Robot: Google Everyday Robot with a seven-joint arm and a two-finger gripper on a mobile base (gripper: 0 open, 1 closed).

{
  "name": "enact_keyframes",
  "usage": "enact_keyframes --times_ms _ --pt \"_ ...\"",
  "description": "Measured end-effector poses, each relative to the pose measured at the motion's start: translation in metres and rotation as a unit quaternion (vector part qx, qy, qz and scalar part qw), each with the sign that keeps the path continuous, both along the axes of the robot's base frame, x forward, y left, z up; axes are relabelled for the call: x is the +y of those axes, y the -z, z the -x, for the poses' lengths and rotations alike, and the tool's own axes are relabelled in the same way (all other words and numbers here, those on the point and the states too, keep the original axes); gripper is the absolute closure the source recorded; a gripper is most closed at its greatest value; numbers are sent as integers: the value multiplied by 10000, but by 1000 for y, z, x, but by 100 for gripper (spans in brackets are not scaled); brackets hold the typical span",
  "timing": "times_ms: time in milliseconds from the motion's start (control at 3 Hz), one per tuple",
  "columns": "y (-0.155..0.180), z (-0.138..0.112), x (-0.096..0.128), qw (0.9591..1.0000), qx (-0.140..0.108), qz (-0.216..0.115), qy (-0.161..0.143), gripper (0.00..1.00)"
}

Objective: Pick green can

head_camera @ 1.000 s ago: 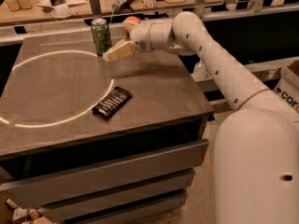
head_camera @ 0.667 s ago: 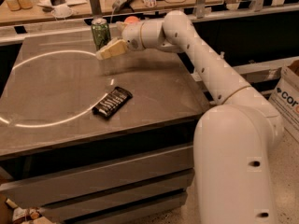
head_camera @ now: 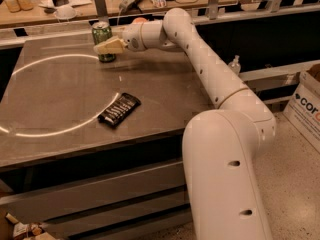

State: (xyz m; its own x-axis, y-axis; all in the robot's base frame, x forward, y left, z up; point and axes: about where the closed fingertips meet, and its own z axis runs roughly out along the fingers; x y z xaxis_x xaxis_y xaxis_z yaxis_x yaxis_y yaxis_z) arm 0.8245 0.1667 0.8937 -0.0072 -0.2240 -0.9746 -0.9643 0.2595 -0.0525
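- Cream-coloured wedge-shaped hand (head_camera: 100, 48) at the end of the long white jointed robot arm (head_camera: 200, 59) reaches over the far part of the flat grey metal desk (head_camera: 165, 94), pointing toward the left of the view.
- Whether the hand is spread or pressed together cannot be told from this angle. Its tip overlaps the lower front of the can, and contact between them cannot be told either.
- Just behind the tip stands the slim dark-green metal drink can (head_camera: 101, 34), upright near the desk's far edge and left of the middle.
- The can has a glossy dark-green body and a silver rim around its top. The upper half shows fully, while the lower half is partly hidden behind the hand, with only a strip of green base showing beneath it. Any marking on its side is too indistinct to read.
- A thin pale curved line (head_camera: 50, 130) sweeps in a wide ring across the desk, and the can stands just at its far arc.
- A flat black rectangular packet (head_camera: 119, 109) lies nearer the front, well apart from the can and touching the ring's near arc.
- A small orange round object (head_camera: 139, 20) peeks out behind the arm's wrist.
- A brown cardboard box (head_camera: 306, 109) with dark lettering sits on the floor at the right edge.
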Motion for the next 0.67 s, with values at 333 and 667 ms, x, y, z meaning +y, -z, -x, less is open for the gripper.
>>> enact_keyframes --times_ms 333,667 --pt "-11 4 9 9997 -59 21 -223 70" --pt "-30 16 0 9993 -98 28 -364 92"
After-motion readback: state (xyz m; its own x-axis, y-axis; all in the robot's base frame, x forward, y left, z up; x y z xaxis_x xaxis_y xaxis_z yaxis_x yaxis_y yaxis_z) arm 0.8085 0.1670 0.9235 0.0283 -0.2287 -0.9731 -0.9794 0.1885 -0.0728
